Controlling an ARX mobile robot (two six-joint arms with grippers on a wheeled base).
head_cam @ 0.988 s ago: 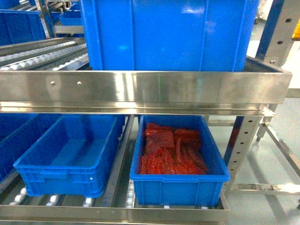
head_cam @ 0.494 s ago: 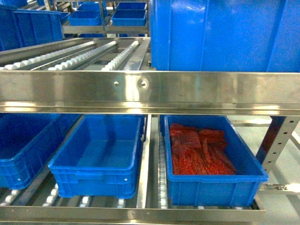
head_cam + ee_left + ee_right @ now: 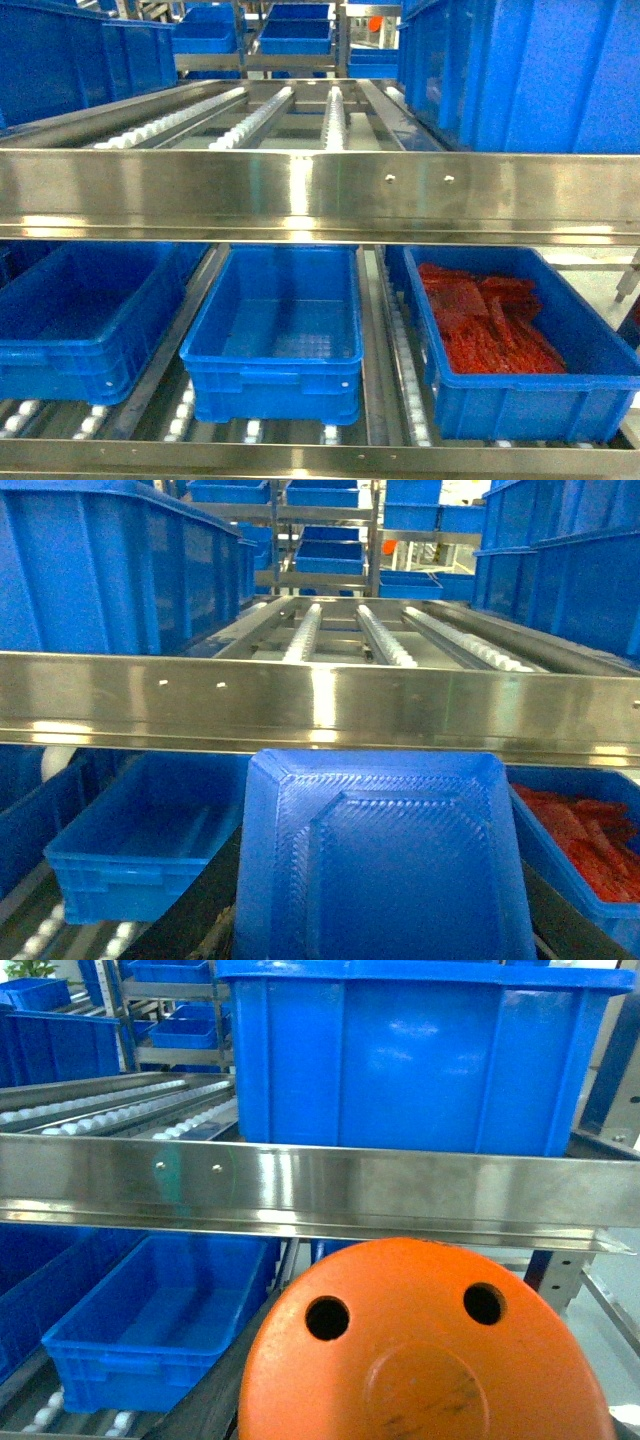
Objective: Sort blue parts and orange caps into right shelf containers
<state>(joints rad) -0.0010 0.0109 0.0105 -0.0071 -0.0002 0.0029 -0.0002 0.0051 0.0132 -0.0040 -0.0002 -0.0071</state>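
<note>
In the left wrist view a blue part (image 3: 385,870), a ridged square tray shape, fills the space between my left gripper's dark fingers (image 3: 195,925), which are shut on it. My right gripper's dark fingers (image 3: 215,1400) are shut on an orange cap (image 3: 420,1350), a round dome with two holes. Neither gripper shows in the head view. On the lower shelf stand the containers: an empty blue crate (image 3: 275,330) in the middle, one holding red-orange pieces (image 3: 520,400) to the right, and another (image 3: 80,320) at the left.
A steel shelf rail (image 3: 320,195) crosses in front at mid height, with roller tracks (image 3: 250,115) behind it. A large blue crate (image 3: 540,70) sits on the upper level at the right. More blue crates (image 3: 290,30) stand on racks behind.
The head view has shifted left along the shelf: the crates and the upper bin have slid to the right in the picture, and the third lower crate now shows more fully at the left.
</note>
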